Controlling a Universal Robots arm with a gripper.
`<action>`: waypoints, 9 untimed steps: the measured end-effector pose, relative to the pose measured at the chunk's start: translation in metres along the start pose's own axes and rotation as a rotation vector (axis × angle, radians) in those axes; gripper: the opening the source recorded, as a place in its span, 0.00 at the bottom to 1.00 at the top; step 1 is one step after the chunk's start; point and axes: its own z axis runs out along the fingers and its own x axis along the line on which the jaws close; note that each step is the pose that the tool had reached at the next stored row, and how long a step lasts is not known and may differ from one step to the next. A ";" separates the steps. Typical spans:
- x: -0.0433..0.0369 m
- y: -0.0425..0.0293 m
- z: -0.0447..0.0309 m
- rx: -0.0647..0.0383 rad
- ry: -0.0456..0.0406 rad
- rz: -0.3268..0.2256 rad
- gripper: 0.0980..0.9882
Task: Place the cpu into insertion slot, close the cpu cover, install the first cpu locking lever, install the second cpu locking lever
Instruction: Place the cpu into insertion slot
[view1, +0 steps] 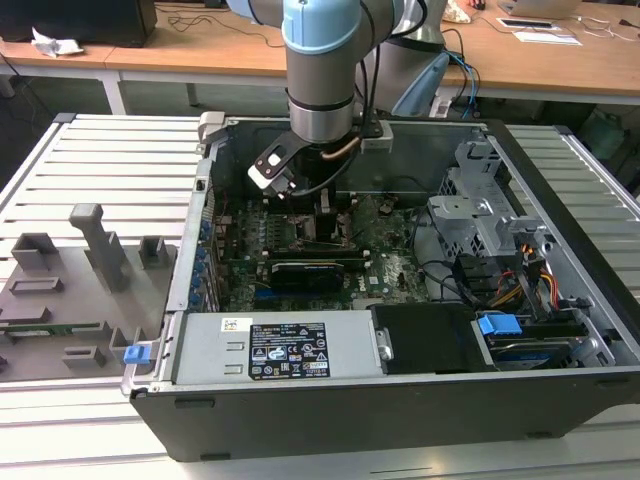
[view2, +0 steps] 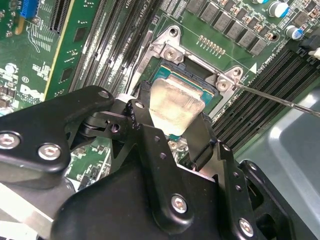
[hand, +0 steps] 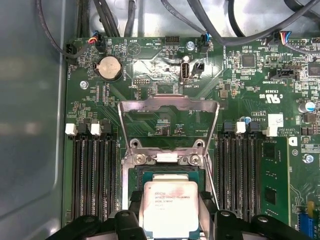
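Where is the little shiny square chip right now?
In the first wrist view the cpu is pinched in the gripper, right over the insertion slot, with the cpu cover standing open beside it.

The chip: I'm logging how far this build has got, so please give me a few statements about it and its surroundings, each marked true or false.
1. The gripper has the chip between its fingers. True.
2. The cover is shut down over the chip. False: the metal frame is swung open, away from the socket.
3. The arm reaches down into the open computer case. True.
4. The chip lies on the grey tray outside the case. False: it is at the socket, inside the case, in the gripper's hold.
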 end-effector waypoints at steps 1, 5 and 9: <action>0.0001 -0.0001 0.0005 0.000 -0.0001 0.001 0.48; 0.0015 -0.0002 0.0021 0.000 -0.0003 0.004 0.48; 0.0028 -0.0001 0.0037 0.000 -0.0005 0.004 0.48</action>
